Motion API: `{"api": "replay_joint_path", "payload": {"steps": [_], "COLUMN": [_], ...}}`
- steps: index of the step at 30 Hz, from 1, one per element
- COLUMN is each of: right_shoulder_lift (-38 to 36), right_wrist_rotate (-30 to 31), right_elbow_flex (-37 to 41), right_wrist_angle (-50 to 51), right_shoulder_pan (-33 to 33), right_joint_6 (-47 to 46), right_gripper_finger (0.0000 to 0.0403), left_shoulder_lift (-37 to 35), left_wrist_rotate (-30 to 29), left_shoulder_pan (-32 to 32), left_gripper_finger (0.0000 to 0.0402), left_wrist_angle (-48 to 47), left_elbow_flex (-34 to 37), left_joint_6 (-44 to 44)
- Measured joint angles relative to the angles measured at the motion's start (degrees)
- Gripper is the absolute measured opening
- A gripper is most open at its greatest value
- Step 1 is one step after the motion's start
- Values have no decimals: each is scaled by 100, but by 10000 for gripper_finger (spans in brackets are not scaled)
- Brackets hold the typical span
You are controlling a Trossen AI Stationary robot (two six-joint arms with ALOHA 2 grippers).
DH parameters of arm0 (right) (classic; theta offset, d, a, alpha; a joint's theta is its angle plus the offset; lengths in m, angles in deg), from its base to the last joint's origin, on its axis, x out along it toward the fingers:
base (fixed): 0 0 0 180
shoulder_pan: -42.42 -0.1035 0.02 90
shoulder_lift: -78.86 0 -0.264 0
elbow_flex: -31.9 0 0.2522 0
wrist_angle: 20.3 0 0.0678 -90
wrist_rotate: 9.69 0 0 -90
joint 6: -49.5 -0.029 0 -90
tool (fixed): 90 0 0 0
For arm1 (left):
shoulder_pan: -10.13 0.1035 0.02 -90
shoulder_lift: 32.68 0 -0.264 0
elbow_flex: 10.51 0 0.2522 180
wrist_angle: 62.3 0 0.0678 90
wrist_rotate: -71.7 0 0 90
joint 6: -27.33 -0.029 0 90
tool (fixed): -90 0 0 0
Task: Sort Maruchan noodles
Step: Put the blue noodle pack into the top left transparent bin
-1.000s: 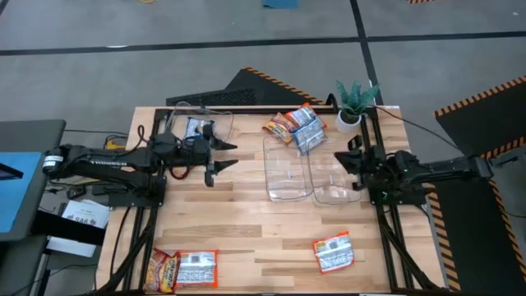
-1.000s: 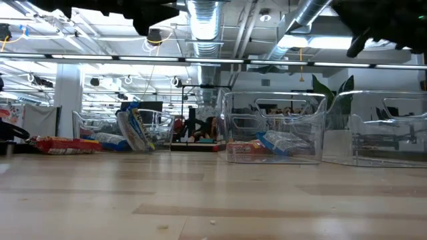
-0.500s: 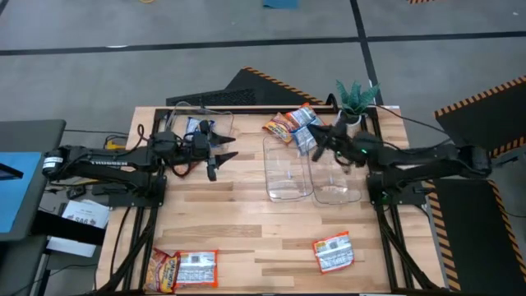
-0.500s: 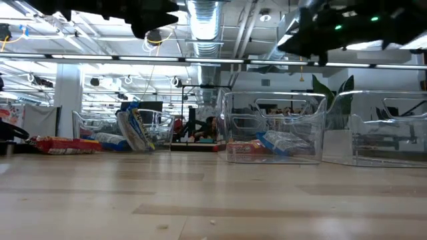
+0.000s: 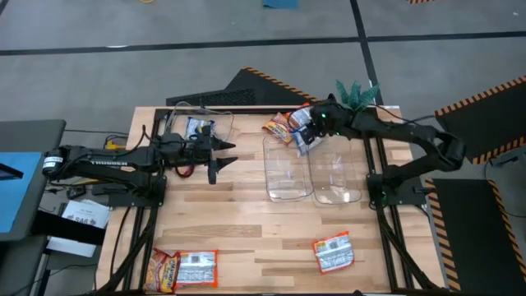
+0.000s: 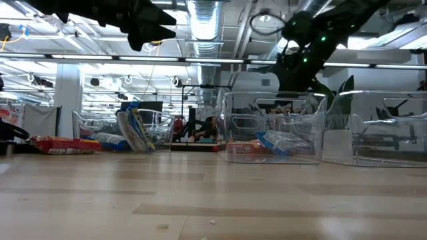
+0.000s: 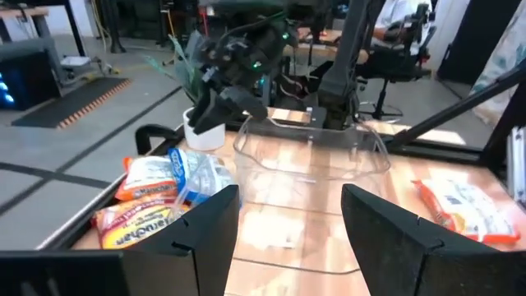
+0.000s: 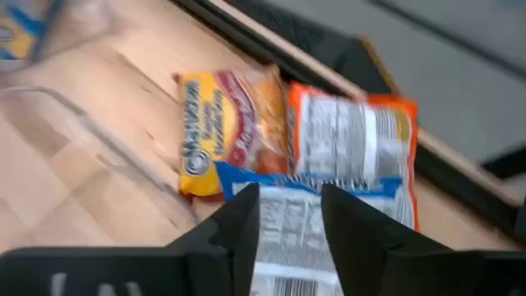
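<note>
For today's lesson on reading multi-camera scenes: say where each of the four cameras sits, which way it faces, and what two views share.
High view: overhead, straight down; both arms, left pincer, right pincer.
Low view: table height, level towards the clear bins; arms overhead.
Left wrist view: on the left arm, facing the right arm; own fingers below.
Right wrist view: on the right arm, looking down; open fingers.
Shared: both wrist views show the blue packet.

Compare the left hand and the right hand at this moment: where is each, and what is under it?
The left hand hangs over bare wood on the table's left half, beside the left clear bin; the right hand reaches over the packet pile at the far edge. The left hand points toward the two middle bins; the right hand points down at the blue-and-white packet. Both hands are open and hold nothing.
</note>
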Motion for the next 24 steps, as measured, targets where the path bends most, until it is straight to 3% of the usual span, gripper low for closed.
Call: {"api": "replay_joint_path", "payload": {"steps": [5, 11, 18, 24], "right_shoulder_lift": [275, 551, 1002, 1427], "right_wrist_rotate": [-4, 1, 210, 333], "right_elbow_flex": [-100, -109, -109, -109], "right_wrist_angle": [207, 209, 201, -124], "right_shoulder_pan": [233, 588, 736, 710], "right_joint_6": [-656, -1576, -2288, -2357], "right_gripper_finger": [178, 172, 149, 128], "left_shoulder_lift": [0, 0, 1, 0], "left_wrist_rotate": [-454, -897, -923, -877], "left_shoulder_pan": [0, -2, -2, -44], "left_gripper_finger": [204, 204, 204, 204], "left_wrist_angle": [-263, -686, -694, -835], "left_elbow_flex": [0, 0, 1, 0], "left_joint_6": [-133, -40, 6, 101]}}
